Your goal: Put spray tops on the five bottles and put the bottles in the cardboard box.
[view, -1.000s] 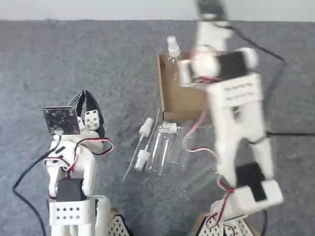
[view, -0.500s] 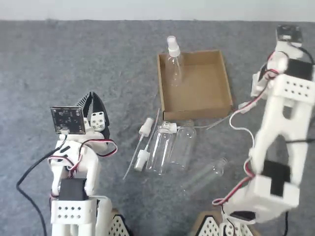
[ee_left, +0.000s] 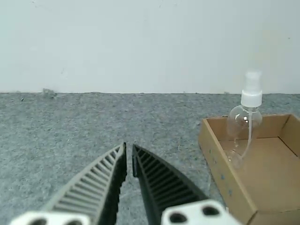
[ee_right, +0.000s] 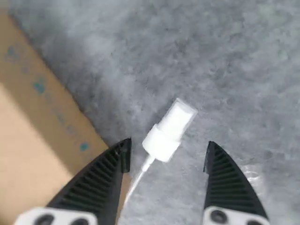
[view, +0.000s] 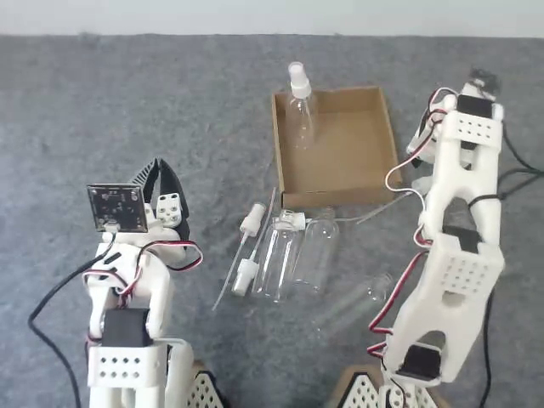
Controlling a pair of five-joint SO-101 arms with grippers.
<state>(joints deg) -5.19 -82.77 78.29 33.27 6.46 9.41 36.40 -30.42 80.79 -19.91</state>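
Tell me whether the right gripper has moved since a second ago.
Yes. The right gripper swung from above the cardboard box to beside its right wall.

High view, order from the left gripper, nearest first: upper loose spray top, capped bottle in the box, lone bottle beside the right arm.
1. Upper loose spray top, mid-table.
2. Capped bottle, in the box.
3. Lone bottle, lying on the right side.

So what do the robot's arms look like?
The left arm and right arm are white plastic with black motors and panels dotted with small holes. Red, white and black wires loop along them. The left gripper and right gripper are black, ridged and pointed.
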